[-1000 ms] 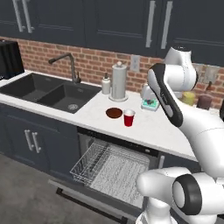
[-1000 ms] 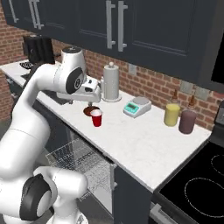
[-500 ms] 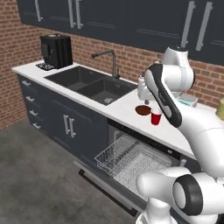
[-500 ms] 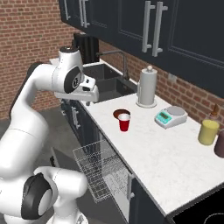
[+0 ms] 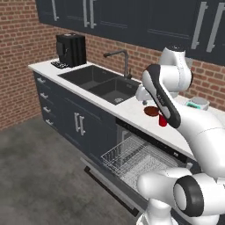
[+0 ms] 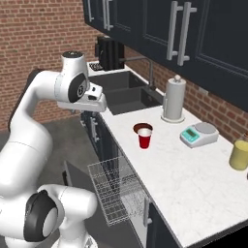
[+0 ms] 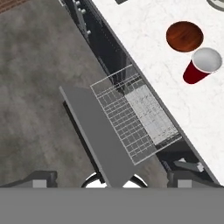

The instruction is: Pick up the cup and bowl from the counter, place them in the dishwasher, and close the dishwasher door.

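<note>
The gripper (image 6: 99, 102) is hanging high over the floor in front of the open dishwasher (image 5: 145, 151), looking straight down; its fingertips are spread wide apart, and nothing shows in its grasp. Below, the dishwasher door (image 7: 96, 131) is lying open with the white wire rack (image 7: 135, 118) pulled out. The red cup (image 7: 201, 65) is standing just beside the reddish-brown bowl (image 7: 184, 36) on the white counter (image 6: 193, 179).

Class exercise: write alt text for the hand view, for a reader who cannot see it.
Looking down from above: a red cup and a brown bowl sit close together on the white counter, above an open dishwasher door with its white wire rack pulled out over it. Grey floor lies left.
</note>
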